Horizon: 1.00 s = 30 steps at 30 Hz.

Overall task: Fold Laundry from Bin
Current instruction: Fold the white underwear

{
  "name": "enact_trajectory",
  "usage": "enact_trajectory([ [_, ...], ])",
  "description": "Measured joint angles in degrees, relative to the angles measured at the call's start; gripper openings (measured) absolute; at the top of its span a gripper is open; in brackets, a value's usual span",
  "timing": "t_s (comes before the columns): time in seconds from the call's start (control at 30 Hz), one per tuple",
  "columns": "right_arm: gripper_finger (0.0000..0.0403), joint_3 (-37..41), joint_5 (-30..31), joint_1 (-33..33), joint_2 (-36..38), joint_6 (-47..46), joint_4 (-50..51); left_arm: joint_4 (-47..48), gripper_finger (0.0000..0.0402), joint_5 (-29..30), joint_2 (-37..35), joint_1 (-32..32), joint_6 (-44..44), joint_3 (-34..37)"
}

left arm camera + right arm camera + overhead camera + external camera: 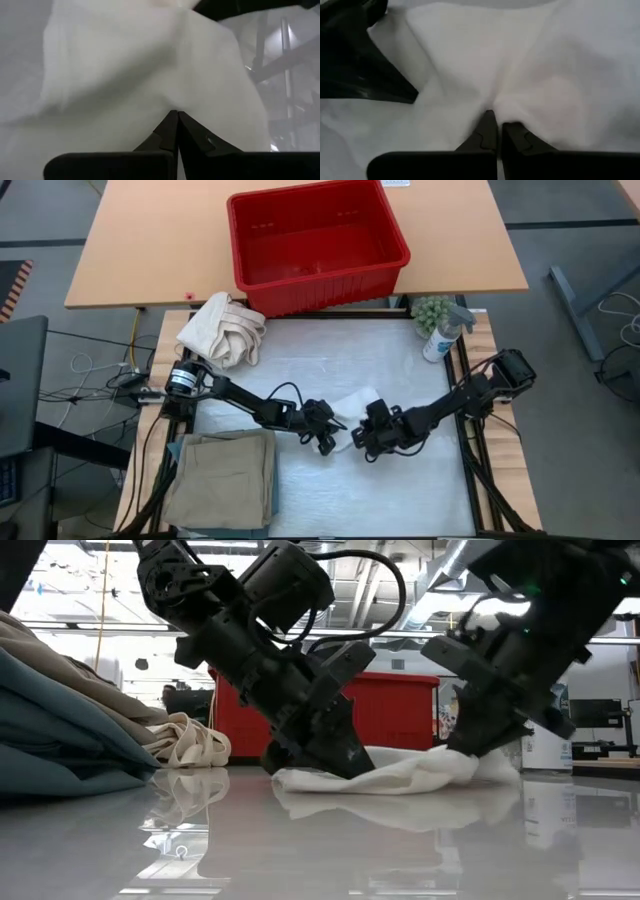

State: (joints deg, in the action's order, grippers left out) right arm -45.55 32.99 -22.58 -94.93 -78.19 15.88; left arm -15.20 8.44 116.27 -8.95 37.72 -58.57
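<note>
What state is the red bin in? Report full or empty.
Empty: the high view shows the red bin's bare floor, no cloth inside.

Both grippers meet low at the middle of the mat, each arm on its own side. The left gripper (330, 438) has the small white cloth (352, 408) directly ahead and the right gripper (368, 442) just beside it. On the near side of the left arm lie the folded khaki trousers (224, 476) and on its far side the cream bundle (224, 328). Far ahead of both stands the red bin (316, 242). Beyond the right arm stands a spray bottle (443, 332). The near part of the white mat (380, 500) is free right of the folded trousers.
</note>
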Motion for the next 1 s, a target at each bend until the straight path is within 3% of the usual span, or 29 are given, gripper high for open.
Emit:
enact_trajectory([
  [0.2,0.0025,-3.6,2.7,0.2,0.0,8.9,2.1,0.2,0.0,-0.8,0.0,0.3,-1.0,0.0],
  [0.37,0.0025,-7.0,9.3,-1.1,0.0,11.2,6.1,0.2,0.0,-2.4,0.0,0.8,-0.3,0.1],
  [0.47,0.0025,-8.3,8.9,-1.8,0.0,16.3,6.2,0.2,0.0,-3.0,0.1,0.9,-0.1,0.1],
  [0.73,0.0025,-8.3,7.4,-1.8,0.0,5.2,15.5,-0.9,0.0,-15.0,-2.3,3.4,2.7,0.4],
  [0.83,0.0025,-8.3,7.4,-1.8,0.0,1.0,19.8,-0.7,0.0,-15.3,-3.5,4.1,2.2,0.4],
  [1.0,0.0025,-8.3,6.2,-2.1,0.0,1.5,18.8,-1.8,0.0,-18.6,-3.6,4.7,5.9,0.4],
])
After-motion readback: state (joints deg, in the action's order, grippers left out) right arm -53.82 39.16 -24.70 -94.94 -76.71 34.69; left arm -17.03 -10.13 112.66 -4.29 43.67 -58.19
